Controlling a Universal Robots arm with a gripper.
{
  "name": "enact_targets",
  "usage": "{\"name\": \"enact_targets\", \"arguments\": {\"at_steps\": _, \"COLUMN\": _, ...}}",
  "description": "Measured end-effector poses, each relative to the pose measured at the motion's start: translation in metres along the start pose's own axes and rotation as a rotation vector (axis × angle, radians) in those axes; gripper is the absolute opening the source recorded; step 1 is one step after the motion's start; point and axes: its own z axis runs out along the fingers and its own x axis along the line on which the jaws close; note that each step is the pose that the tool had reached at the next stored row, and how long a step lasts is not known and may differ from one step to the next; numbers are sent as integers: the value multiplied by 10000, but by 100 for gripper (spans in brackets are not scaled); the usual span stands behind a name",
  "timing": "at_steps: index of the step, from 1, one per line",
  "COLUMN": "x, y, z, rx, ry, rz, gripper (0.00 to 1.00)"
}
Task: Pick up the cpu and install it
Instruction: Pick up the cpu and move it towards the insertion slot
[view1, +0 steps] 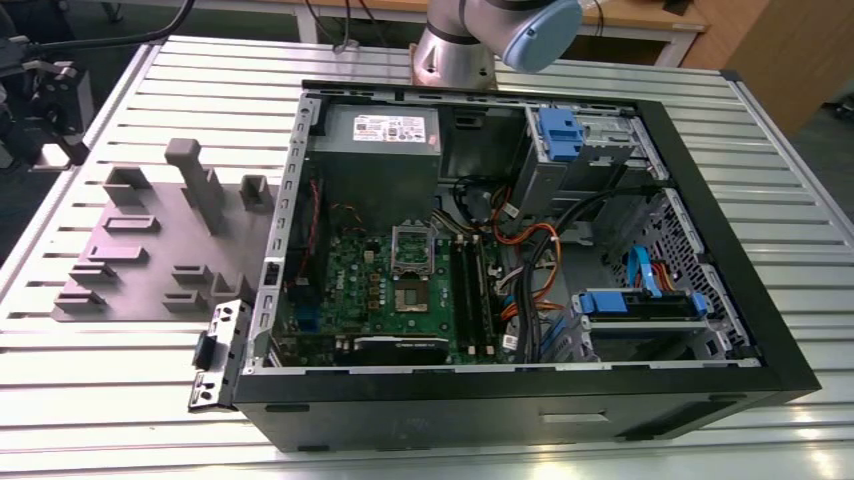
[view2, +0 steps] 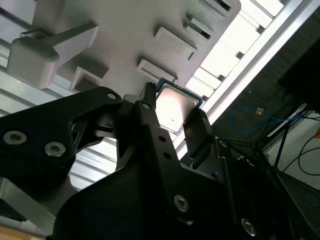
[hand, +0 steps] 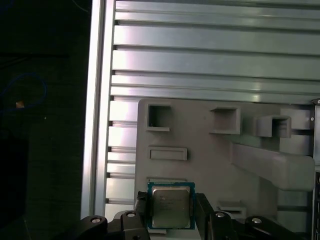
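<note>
Your gripper (hand: 170, 212) has the cpu (hand: 170, 204) between its jaws. In both wrist views the two black fingers (hand: 141, 207) sit tight against opposite edges of the chip. So the jaws are narrowed to the cpu's width and closed on it, nothing else in them. Silvery metal top faces the first wrist camera, thin green rim around it. In the second wrist view the cpu (view2: 176, 106) shows bright between the fingers (view2: 199, 131), with the dark gripper (view2: 175, 120) body in front.

The cpu is over a corner of the fixture plate (hand: 200, 165), a grey moulded piece, close to the plate's edge by the worktop (hand: 200, 60) rails. It is lifted clear of the plate, not seated on it. A shallow rectangular holder on the plate is just beside it. More pockets and a raised block sit further along.

In the exterior view the fixture plate (view1: 147, 255) lies on the slatted worktop (view1: 134, 400) at the exterior view's left, just beside the open computer case (view1: 534, 425). The green motherboard (view1: 367, 290) lies flat inside the case with the silver socket bracket (view1: 414, 243) on it. Orange and blue cables run to the exterior view's right of it. The arm (view1: 461, 50) base stands behind the case. The cpu is out over the plate, not in the case, not installed.
</note>
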Motion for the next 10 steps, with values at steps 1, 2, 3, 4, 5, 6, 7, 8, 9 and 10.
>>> {"name": "enact_targets", "arguments": {"at_steps": 1, "x": 0, "y": 0, "z": -3, "rx": 0, "ry": -1, "rz": 0, "gripper": 47}}
{"name": "enact_targets", "arguments": {"at_steps": 2, "x": 0, "y": 0, "z": -8, "rx": 0, "ry": 0, "rz": 0, "gripper": 47}}
{"name": "enact_targets", "arguments": {"at_steps": 3, "x": 0, "y": 0, "z": -12, "rx": -1, "ry": 0, "rz": 0, "gripper": 47}}
{"name": "enact_targets", "arguments": {"at_steps": 4, "x": 0, "y": 1, "z": -17, "rx": -1, "ry": 0, "rz": 0, "gripper": 47}}
{"name": "enact_targets", "arguments": {"at_steps": 5, "x": 0, "y": 1, "z": -21, "rx": -1, "ry": 0, "rz": 0, "gripper": 47}}
{"name": "enact_targets", "arguments": {"at_steps": 6, "x": 0, "y": 1, "z": -24, "rx": -1, "ry": 0, "rz": 0, "gripper": 47}}
{"name": "enact_targets", "arguments": {"at_steps": 7, "x": 0, "y": 1, "z": -29, "rx": 0, "ry": -1, "rz": 0, "gripper": 47}}
{"name": "enact_targets", "arguments": {"at_steps": 8, "x": 0, "y": 1, "z": -34, "rx": 0, "ry": 0, "rz": 0, "gripper": 47}}
{"name": "enact_targets", "arguments": {"at_steps": 9, "x": 0, "y": 1, "z": -40, "rx": 0, "ry": 0, "rz": 0, "gripper": 47}}
{"name": "enact_targets", "arguments": {"at_steps": 10, "x": 0, "y": 1, "z": -44, "rx": -1, "ry": 0, "rz": 0, "gripper": 47}}
